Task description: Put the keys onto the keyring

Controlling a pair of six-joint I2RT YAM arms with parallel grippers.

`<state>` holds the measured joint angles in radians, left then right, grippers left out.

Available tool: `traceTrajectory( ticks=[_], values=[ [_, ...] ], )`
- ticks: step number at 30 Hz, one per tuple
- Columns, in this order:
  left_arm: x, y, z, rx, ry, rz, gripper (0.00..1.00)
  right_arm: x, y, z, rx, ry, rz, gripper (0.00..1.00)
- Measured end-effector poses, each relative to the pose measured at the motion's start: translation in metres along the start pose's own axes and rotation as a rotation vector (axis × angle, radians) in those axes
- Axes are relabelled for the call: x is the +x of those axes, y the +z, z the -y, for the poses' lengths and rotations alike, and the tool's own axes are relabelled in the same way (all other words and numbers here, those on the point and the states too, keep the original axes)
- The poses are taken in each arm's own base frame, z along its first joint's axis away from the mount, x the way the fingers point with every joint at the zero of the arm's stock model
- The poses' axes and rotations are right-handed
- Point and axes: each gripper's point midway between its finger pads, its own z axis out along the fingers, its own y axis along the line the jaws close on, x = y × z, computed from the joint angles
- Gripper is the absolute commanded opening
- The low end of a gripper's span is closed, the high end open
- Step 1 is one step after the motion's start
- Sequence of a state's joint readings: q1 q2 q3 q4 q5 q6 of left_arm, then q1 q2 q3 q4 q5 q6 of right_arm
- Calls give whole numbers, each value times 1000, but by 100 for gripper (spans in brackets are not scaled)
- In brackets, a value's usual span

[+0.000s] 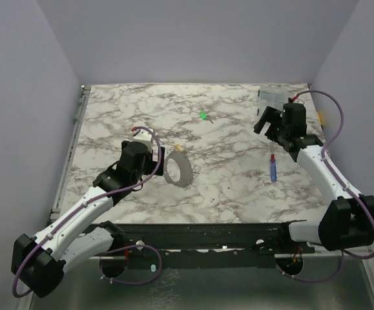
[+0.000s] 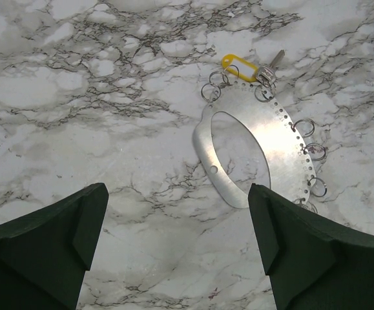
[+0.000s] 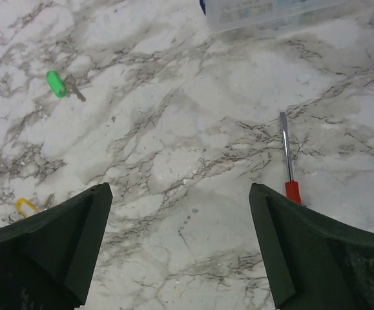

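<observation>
Reaching is, we judge, the step in hand. The left jaws, wide apart and empty, should close on the bare near rim of the keyring [image 2: 264, 142], clear of its small split rings [image 2: 312, 152]. The right jaws, likewise apart and empty, should take the green key [image 3: 56, 83] by its head. The keyring lies on the tabletop [image 1: 238, 187] just ahead of the left arm [image 1: 90, 206], with the yellow key [image 2: 240, 66] just beside its far edge. Both arms reach forward, wrists tipped down. The right arm [image 1: 322, 168] hovers near the screwdriver [image 1: 272, 169].

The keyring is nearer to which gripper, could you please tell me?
Left. The left gripper hovers open just beside the keyring; the right gripper is far across the table, near the clear box.
</observation>
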<state>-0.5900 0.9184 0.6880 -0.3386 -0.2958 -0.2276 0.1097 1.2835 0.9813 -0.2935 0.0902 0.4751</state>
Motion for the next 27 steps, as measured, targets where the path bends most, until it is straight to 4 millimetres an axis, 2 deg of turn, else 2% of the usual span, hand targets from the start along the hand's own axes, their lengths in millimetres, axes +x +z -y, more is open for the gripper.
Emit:
traceTrajectory(
  ticks=[6,10,14,18,22,27],
  values=[
    [-2,0,-6,-39,-8,9,99,26,17,-18,-16,-112,-114,98],
    [-2,0,-10,-56,-9,13,99,47,18,-57,-84,-203,-163,97],
    [-3,0,-11,-59,-9,17,99,94,5,-111,-195,-310,-231,95],
    [-6,-3,-11,-56,-12,29,99,147,-8,-144,-275,-397,-322,90],
    [-10,-6,-11,-53,-8,45,99,182,-16,-156,-330,-441,-392,83],
    [-11,-7,-13,-56,-8,52,99,204,-14,-162,-395,-447,-443,76]
  ],
)
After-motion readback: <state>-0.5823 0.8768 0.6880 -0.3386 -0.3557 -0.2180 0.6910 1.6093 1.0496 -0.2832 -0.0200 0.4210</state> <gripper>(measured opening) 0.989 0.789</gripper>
